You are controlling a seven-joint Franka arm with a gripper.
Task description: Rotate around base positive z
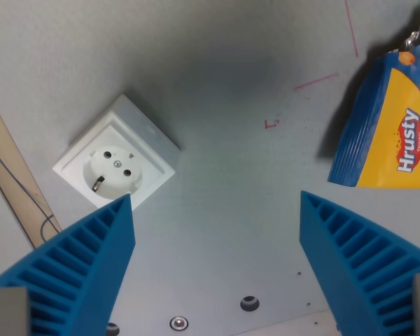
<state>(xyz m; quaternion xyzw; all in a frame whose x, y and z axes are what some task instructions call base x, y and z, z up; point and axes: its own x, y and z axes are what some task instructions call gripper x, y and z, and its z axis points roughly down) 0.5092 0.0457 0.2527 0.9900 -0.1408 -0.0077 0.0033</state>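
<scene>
My gripper looks down on a grey table, its two ribbed blue fingers spread wide with nothing between them. A white square wall socket lies flat on the table at the wrist view's left, just beyond the left fingertip and turned diagonally. At the wrist view's upper right lies a blue and yellow "Hrusty" snack bag, beyond the right finger. The gripper hangs above the bare surface between the two, touching neither.
A wooden strip with a thin dark cable along it runs diagonally at the far left. Red pen marks are drawn on the table. Bolt holes dot the table near the bottom edge.
</scene>
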